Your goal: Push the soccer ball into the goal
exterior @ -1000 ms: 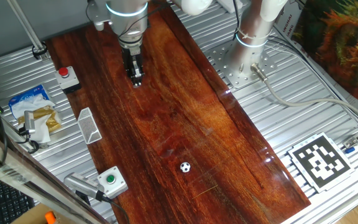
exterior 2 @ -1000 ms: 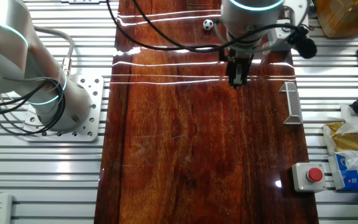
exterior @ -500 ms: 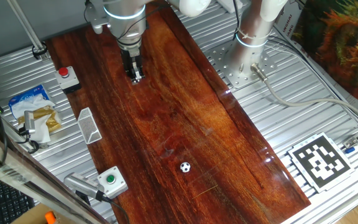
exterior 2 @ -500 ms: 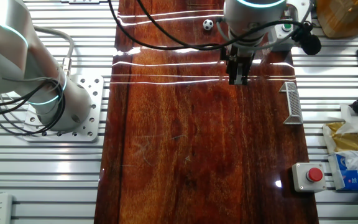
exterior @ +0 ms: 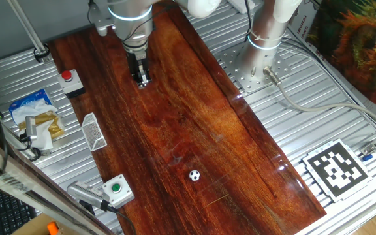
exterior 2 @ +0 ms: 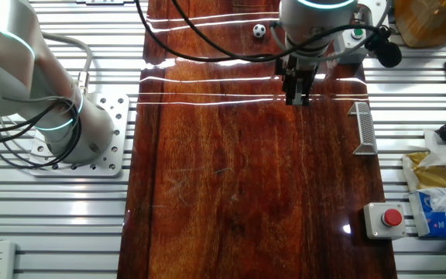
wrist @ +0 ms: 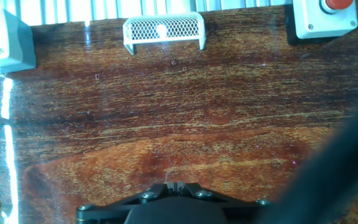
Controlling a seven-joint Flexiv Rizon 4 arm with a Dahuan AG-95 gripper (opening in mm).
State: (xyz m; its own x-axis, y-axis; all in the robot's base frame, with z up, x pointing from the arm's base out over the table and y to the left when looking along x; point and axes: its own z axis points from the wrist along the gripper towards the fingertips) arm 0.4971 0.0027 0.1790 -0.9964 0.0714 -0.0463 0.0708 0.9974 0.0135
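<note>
Hanging clenched and empty, the pincer [exterior: 143, 81] stood mid-worktop; glossy wood lay open toward the patched soccer ball [exterior: 194, 175]; the mesh goal [exterior: 94, 131] hugged one long edge.

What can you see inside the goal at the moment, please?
Nothing shows inside the goal; through its mesh only bright glare is visible. The soccer ball lies apart on the wooden board.

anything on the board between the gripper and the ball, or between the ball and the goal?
Nothing visible. Bare wood lies between the gripper and the soccer ball, and between the ball and the goal at the board's edge.
</note>
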